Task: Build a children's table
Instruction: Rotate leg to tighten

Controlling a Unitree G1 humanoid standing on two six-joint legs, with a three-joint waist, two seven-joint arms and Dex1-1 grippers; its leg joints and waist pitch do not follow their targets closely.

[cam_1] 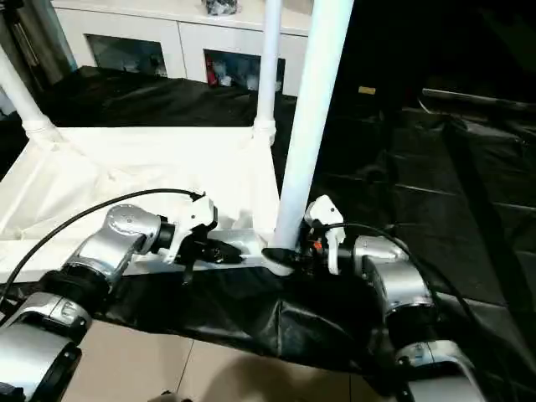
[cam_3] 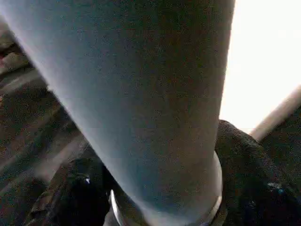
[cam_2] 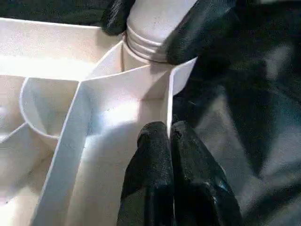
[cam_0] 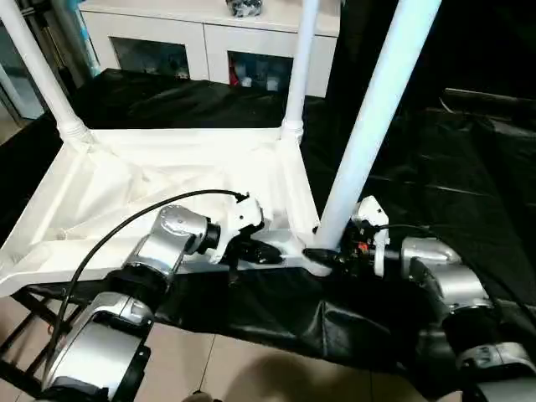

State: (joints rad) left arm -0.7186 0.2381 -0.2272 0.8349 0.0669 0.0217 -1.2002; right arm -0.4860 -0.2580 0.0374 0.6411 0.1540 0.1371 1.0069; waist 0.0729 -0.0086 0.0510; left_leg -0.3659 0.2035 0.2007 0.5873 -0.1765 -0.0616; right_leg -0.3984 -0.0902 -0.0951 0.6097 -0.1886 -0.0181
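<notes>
Tabletop (cam_0: 167, 180) lies inverted on black-draped bench (cam_0: 469, 167). Two far legs seated. My right pincer (cam_0: 322, 255) clamps third leg (cam_0: 368, 126) at near-right socket; left pincer (cam_0: 261, 251), together, pinches near rim. Fourth leg remains.

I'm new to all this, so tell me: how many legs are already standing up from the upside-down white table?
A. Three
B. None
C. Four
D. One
A: three white legs rise from corner sockets of the tabletop: far left, far right, and the near leg.

left tool (cam_2: 170, 141) pinching tabletop rim (cam_2: 168, 101)
</notes>
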